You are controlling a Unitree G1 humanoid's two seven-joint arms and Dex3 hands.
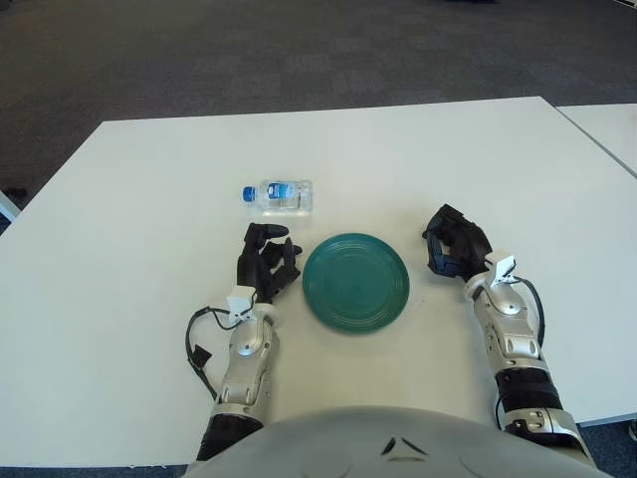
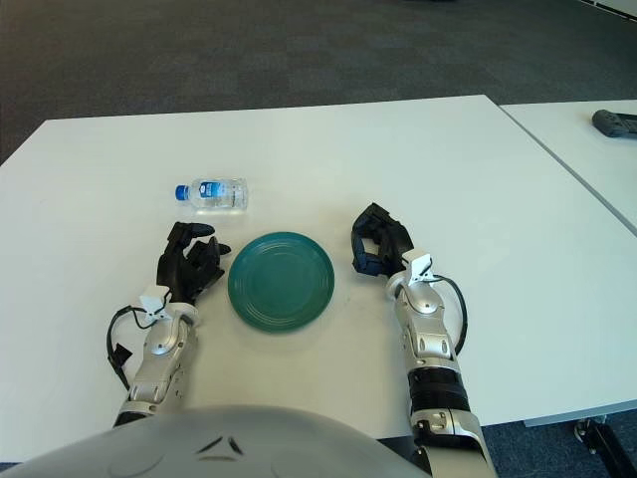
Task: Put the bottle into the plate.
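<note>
A small clear water bottle (image 1: 280, 195) with a blue cap and blue label lies on its side on the white table (image 1: 149, 179), cap pointing left. A round green plate (image 1: 355, 283) sits empty just in front and to the right of it. My left hand (image 1: 265, 261) is held above the table beside the plate's left rim, a little nearer than the bottle, fingers relaxed and holding nothing. My right hand (image 1: 453, 241) rests to the right of the plate, fingers curled, holding nothing.
A second white table (image 2: 587, 149) stands to the right across a narrow gap, with a dark object (image 2: 615, 122) on it. Dark carpet lies beyond the table's far edge.
</note>
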